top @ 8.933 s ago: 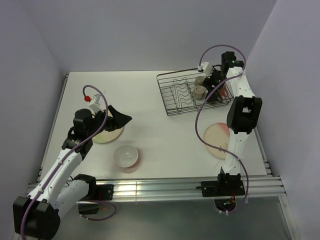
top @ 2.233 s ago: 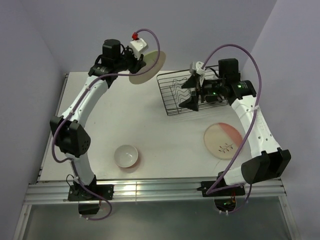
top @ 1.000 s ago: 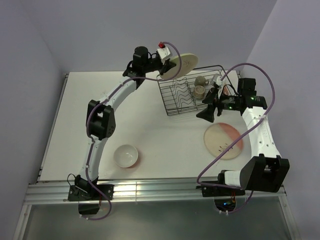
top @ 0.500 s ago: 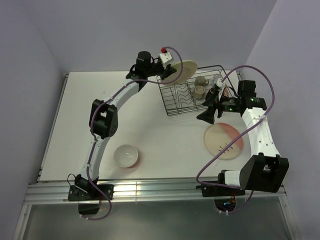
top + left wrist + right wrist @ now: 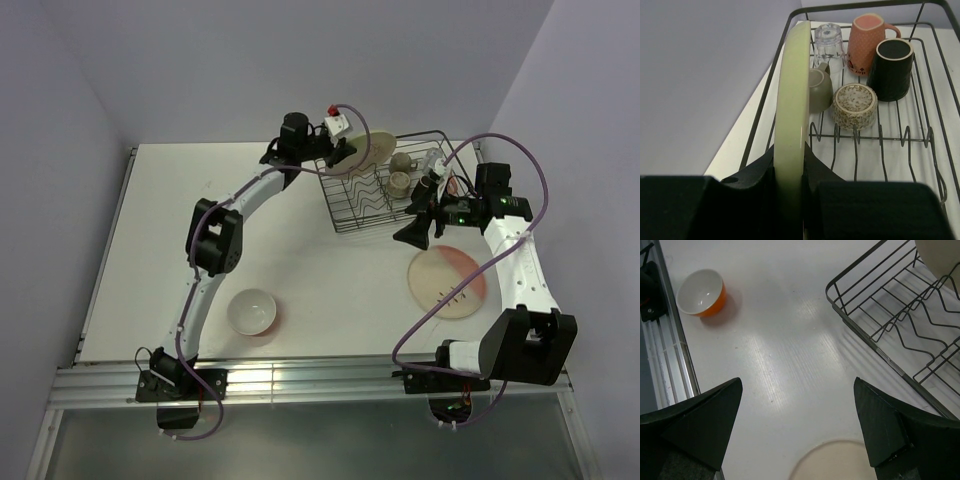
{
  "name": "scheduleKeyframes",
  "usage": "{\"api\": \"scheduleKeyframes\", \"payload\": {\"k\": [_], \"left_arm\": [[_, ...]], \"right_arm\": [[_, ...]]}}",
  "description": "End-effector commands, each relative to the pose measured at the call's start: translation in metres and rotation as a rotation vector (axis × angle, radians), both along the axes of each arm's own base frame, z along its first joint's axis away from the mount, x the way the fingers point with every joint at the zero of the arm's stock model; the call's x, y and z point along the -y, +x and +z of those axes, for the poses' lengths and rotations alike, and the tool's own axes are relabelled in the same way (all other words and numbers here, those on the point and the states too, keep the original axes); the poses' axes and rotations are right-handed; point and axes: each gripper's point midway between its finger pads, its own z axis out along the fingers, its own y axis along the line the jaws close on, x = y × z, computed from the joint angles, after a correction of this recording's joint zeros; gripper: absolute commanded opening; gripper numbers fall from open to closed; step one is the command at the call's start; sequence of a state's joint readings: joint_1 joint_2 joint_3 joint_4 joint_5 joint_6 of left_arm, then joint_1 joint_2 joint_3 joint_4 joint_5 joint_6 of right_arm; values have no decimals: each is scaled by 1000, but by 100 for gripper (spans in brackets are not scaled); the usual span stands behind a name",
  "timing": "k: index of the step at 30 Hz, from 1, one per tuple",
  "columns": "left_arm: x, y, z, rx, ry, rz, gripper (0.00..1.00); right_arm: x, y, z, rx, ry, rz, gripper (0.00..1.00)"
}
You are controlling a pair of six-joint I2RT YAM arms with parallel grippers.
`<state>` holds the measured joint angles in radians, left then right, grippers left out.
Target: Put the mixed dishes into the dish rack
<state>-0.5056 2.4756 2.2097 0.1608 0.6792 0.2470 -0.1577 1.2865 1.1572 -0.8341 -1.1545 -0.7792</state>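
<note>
My left gripper (image 5: 345, 150) is shut on the rim of the cream plate (image 5: 376, 147), which stands on edge over the back-left part of the dish rack (image 5: 327, 195). In the left wrist view the cream plate (image 5: 790, 100) shows edge-on between the gripper's (image 5: 790, 165) fingers, above the wavy dividers. In the rack's far end stand a clear glass (image 5: 829, 42), a pink mug (image 5: 867, 42), a dark cup (image 5: 892, 67), an olive cup (image 5: 820, 90) and a speckled cup (image 5: 855, 105). My right gripper (image 5: 412, 232) hangs open over the table, beside the cream-and-pink plate (image 5: 447, 282).
A white bowl (image 5: 251, 312) with an orange outside (image 5: 701, 292) sits near the front left of the table. The right wrist view shows the rack's near corner (image 5: 880, 351) and the edge of the cream-and-pink plate (image 5: 840, 462) below the open fingers.
The left arm has carried the cream plate to the right, from the left side of the table to over the rack's back-left part. The right arm has risen and moved to a new spot.
</note>
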Motion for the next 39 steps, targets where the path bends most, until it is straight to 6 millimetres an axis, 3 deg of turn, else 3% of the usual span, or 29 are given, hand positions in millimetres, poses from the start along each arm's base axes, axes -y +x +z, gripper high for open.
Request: {"api": "scheduleKeyframes", "payload": {"k": [1,5,12,16,25,30,32,39], "left_arm": [[18,-14,75,176,-131,-63,2],[19,-13,70,163,-132,-52,7],[18,-13,66,148,-133,-40,28],[17,-12,64,138,-139,-29,36],[14,-15,73,144,-153,-17,41],[7,-24,91,171,-155,-13,45],[5,-27,85,162,-147,-8,45],[-4,-17,98,129,-190,72,49]], "right_arm": [[-1,-2,9,33,23,6,100],[-1,-3,9,28,28,5,100],[-1,-2,8,22,27,-1,100],[0,-1,10,26,26,-4,100],[0,-1,12,25,23,-13,100],[1,-1,15,29,19,-19,100],[1,-1,16,29,20,-22,100],[0,-1,22,34,24,-26,100]]}}
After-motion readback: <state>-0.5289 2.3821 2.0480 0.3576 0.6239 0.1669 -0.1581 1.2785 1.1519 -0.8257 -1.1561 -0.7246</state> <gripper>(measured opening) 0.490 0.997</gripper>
